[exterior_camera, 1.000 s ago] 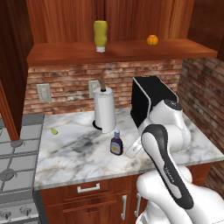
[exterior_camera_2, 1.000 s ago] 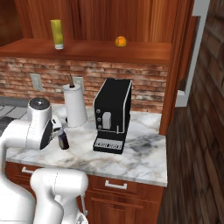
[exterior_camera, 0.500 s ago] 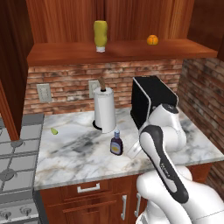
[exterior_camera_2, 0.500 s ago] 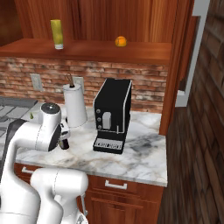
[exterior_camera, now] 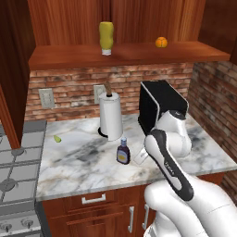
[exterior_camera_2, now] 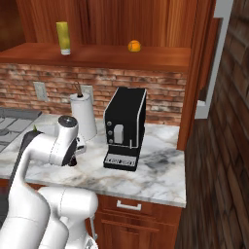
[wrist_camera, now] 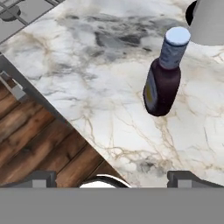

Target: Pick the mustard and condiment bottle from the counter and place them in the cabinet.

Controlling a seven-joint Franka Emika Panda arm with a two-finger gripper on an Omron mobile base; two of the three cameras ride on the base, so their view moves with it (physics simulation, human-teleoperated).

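Standing upright on the marble tabletop [exterior_camera: 83, 162], the brown bottle [wrist_camera: 164, 81] is ahead of the jaws [wrist_camera: 111, 176] and a little right of their midline, apart from both fingertips [wrist_camera: 41, 177]. The jaws are spread wide and hold nothing. Up on the wooden shelf [exterior_camera: 129, 54], the mustard [exterior_camera: 106, 37] stands well apart from an orange [exterior_camera: 160, 42].

Condiment bottle [exterior_camera: 122, 151] upright on the counter [exterior_camera: 78, 159], just in front of the paper towel roll [exterior_camera: 110, 116]. Coffee machine [exterior_camera: 159, 107] right of the roll, stove [exterior_camera: 11, 176] far left. Above the roll, mustard [exterior_camera: 106, 37] on the cabinet [exterior_camera: 69, 53] shelf, orange [exterior_camera: 161, 42] further right.
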